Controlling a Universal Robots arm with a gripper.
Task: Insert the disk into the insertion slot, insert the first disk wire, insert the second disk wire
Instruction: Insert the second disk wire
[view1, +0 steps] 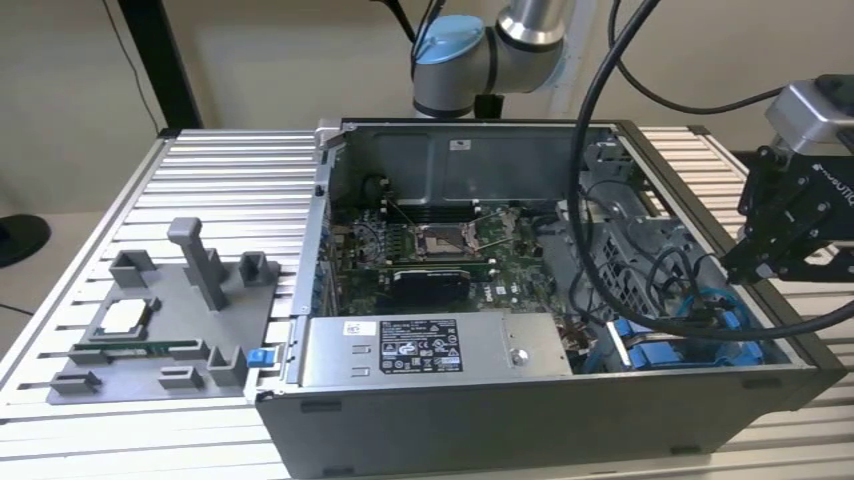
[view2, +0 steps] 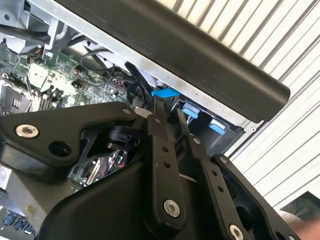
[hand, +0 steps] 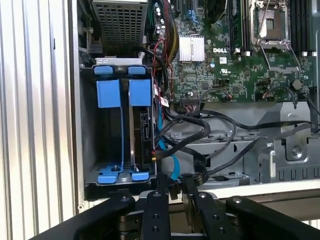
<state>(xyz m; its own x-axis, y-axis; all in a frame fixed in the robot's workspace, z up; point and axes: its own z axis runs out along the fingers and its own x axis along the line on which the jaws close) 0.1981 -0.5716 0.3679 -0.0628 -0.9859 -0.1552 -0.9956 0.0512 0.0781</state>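
Currently, exterior view: your gripper (view1: 745, 268) hangs at the case's edge on the exterior view's right, above the insertion slot (view1: 674, 345).

First wrist view: the disk (hand: 144, 134) stands on edge inside the slot, seated; the gripper's position probably suits wire work.

Second wrist view: a blue connector (view2: 165, 92) lies just beyond the gripper. Your gripper is open and holds nothing.

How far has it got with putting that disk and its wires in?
The disk looks already seated on edge in the insertion slot, between blue rails. The end effector hangs just beside that bay, near a blue wire. Whether either wire is plugged in, I can't tell, so both may remain.
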